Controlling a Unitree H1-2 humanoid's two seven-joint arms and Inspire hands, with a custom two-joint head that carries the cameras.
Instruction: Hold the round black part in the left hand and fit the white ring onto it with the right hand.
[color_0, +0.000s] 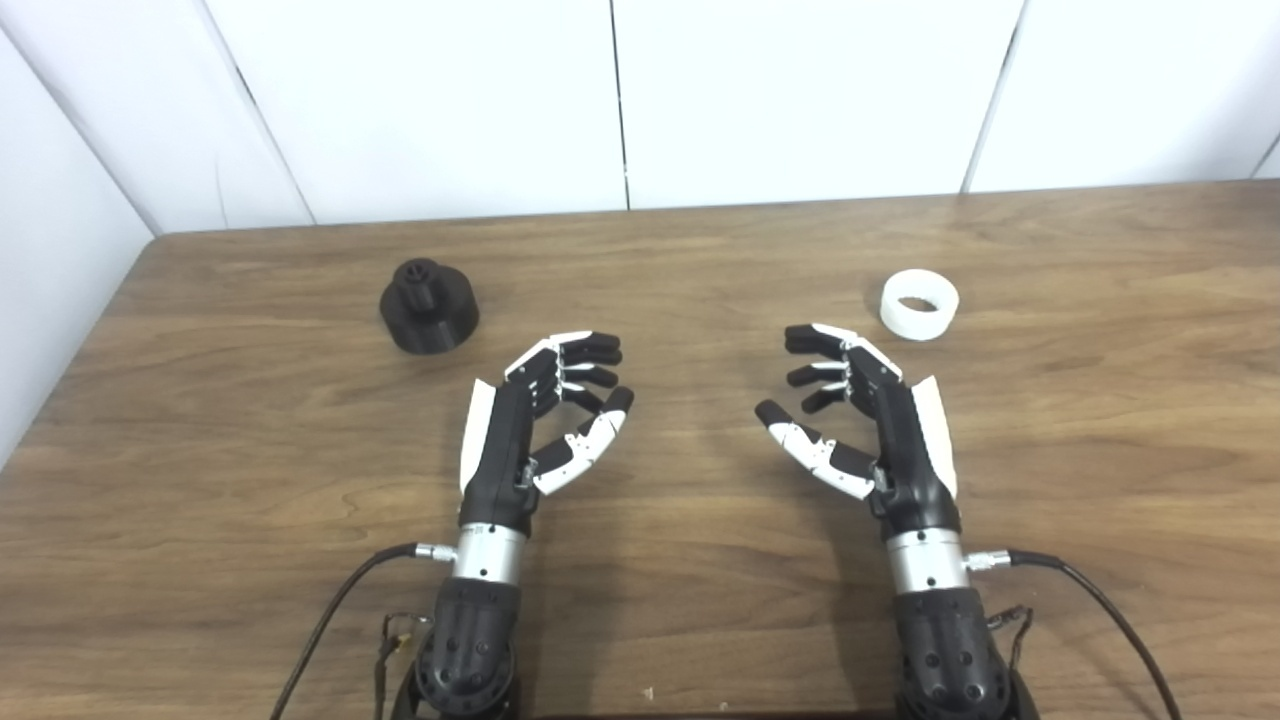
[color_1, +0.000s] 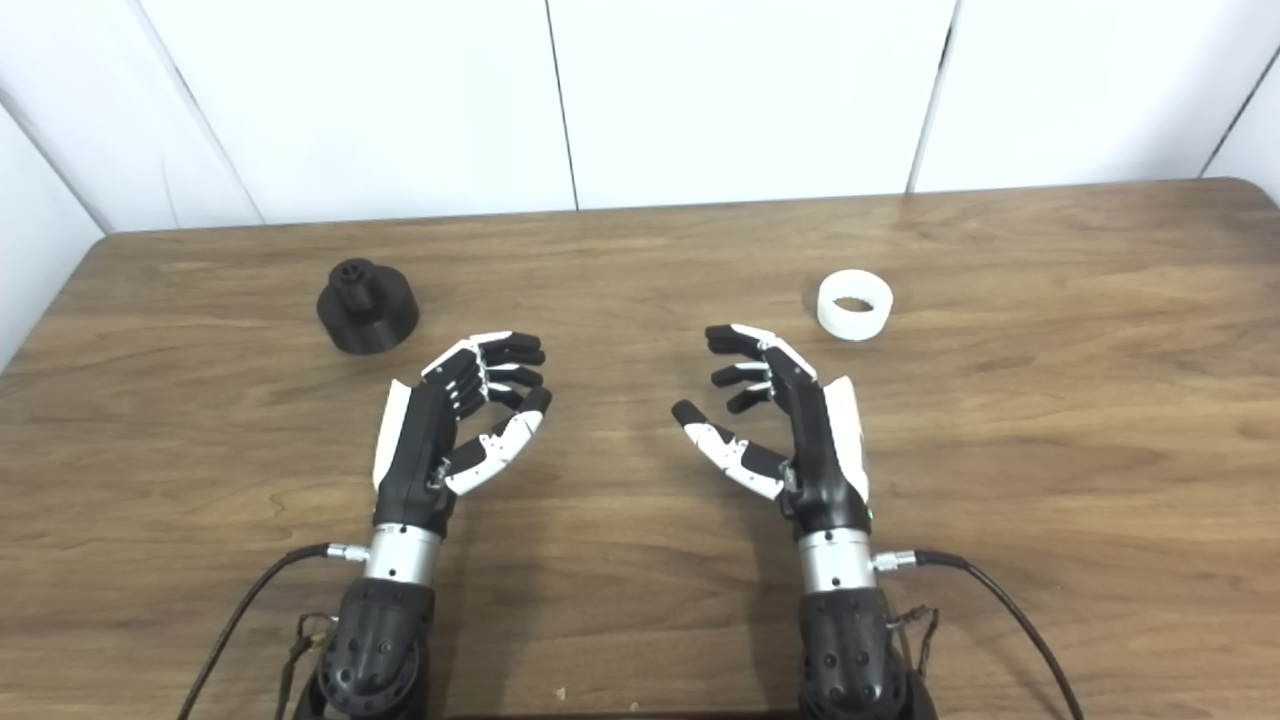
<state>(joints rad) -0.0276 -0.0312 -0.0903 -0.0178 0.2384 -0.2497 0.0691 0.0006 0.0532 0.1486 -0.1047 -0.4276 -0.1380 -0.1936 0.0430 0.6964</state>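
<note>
a wide wooden table (color_0: 700, 620) with brown grain filled most of the view, its far corners rounded. behind it stood a plain white panelled wall (color_0: 800, 90) with thin dark seams between the panels.

two robot hands, one black part and one white ring were on show, four things in all.

the left hand (color_0: 545, 420) and the right hand (color_0: 860, 415) reached in from the bottom edge, side by side near the middle of the table, palms turned toward each other. each was black with white plates, on a silver wrist with a dark cable running from it. both were empty, with fingers loosely curled and spread apart from the thumb, gripping nothing.

the round black part (color_0: 429, 305) sat on the table beyond and to the left of the left hand, apart from it. it was a squat matte cylinder with a narrower knob rising from the middle of its top.

the white ring (color_0: 920, 304) lay flat on the table beyond and slightly right of the right hand, near its fingertips but not touching. it was a short, thick-walled band with an open centre.
</note>
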